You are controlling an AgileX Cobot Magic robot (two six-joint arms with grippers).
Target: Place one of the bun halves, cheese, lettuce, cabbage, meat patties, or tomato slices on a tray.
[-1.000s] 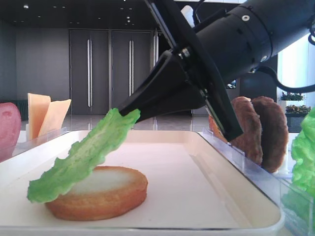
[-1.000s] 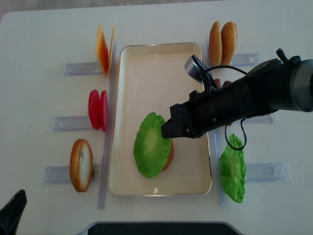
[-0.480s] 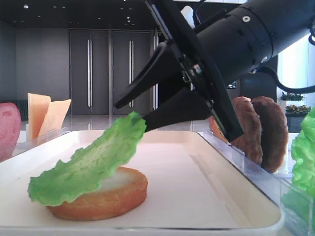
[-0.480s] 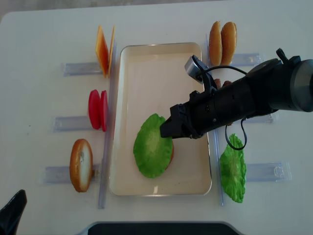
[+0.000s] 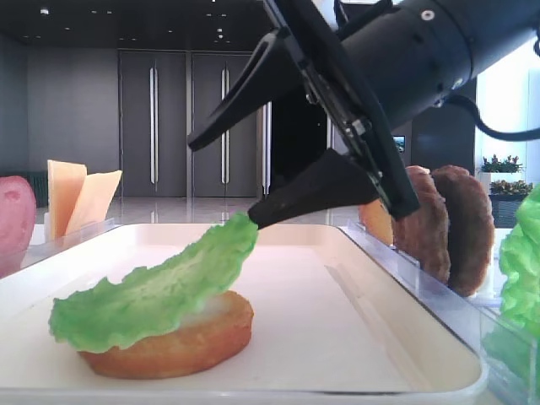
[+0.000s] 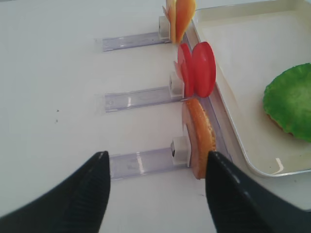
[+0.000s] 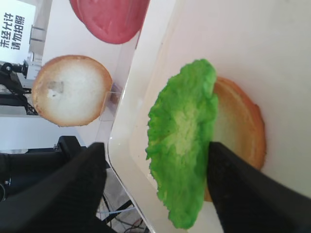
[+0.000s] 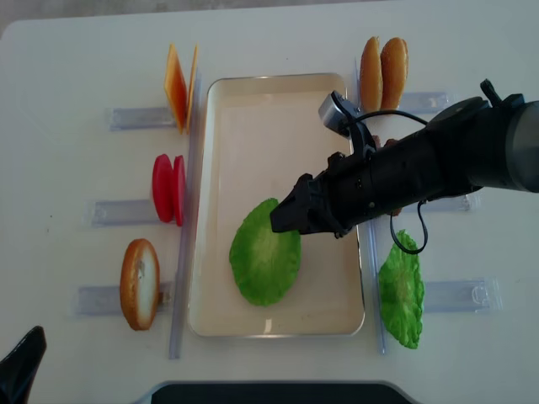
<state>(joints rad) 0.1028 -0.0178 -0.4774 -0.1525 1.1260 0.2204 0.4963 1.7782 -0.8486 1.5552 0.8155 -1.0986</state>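
Since a second ago the right gripper (image 5: pixel 228 181) has been spreading its fingers (image 5: pixel 291 198), which were pinched on the lettuce (image 5: pixel 156 291); now they are standing wide apart and holding nothing, the lower one just touching the leaf's raised edge and the upper one well above it. Freed, the lettuce has been sinking from a steep tilt and is now draping over the bun half (image 5: pixel 181 342) on the tray (image 5: pixel 354 337), one edge still lifted toward the lower finger. From the right wrist view the leaf (image 7: pixel 182 141) is covering most of the bun (image 7: pixel 238 136), leaving a crescent of it showing. Seen from overhead, the right gripper (image 8: pixel 282 220) is hanging over the tray's (image 8: pixel 253 109) middle, with the lettuce (image 8: pixel 265 263) lying in the nearer half. Left of the tray, in clear racks on the desk (image 8: pixel 67 151), cheese (image 8: pixel 177 84), tomato slices (image 8: pixel 168 187) and another bun half (image 8: pixel 139 284) are standing on edge. To the right, two more buns (image 8: pixel 383 71) and a second lettuce leaf (image 8: pixel 402 290) are standing in racks, and the patties (image 5: pixel 447 224) are showing just beyond the tray's right rim in the low view. The left gripper (image 6: pixel 153 187) is hovering over the desk near the left-hand bun (image 6: pixel 199 138), its fingers (image 6: pixel 80 199) spread wide with nothing between them.
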